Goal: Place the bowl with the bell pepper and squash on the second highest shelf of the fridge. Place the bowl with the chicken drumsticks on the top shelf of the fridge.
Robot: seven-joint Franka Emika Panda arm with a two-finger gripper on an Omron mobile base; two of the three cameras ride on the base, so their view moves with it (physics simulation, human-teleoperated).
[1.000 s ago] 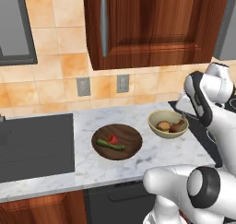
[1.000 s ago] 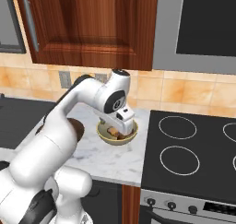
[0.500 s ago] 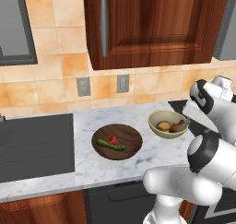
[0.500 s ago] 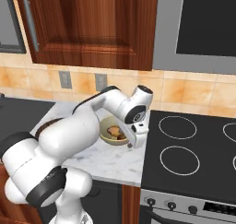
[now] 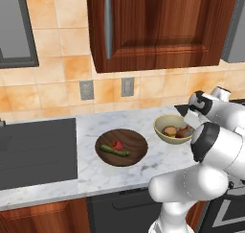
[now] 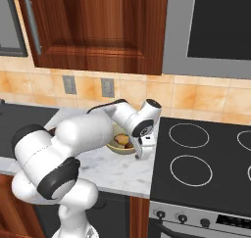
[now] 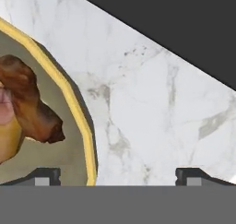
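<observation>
I've swung the arm right so the wide-open gripper (image 7: pixel 118 177) now straddles the right rim of the drumstick bowl (image 5: pixel 175 130) on the counter (image 5: pixel 86 126), ready to grab it.

Counter: white grey-veined marble counter (image 5: pixel 91 167), running under the tiled wall, between a dark panel on the left and a black stovetop (image 6: pixel 196 158) on the right.
On counter, centre: dark wooden bowl (image 5: pixel 136 153), holding a red bell pepper (image 5: pixel 116 144) and a green squash (image 5: pixel 115 151), touching.
On counter, right: yellow-rimmed bowl (image 5: pixel 161 131), near the stovetop edge, holding brown chicken drumsticks (image 5: pixel 175 131).
Spacing: bowls apart, bare marble between.
Hand view: yellow rim (image 7: pixel 69 96) raised above the marble.
</observation>
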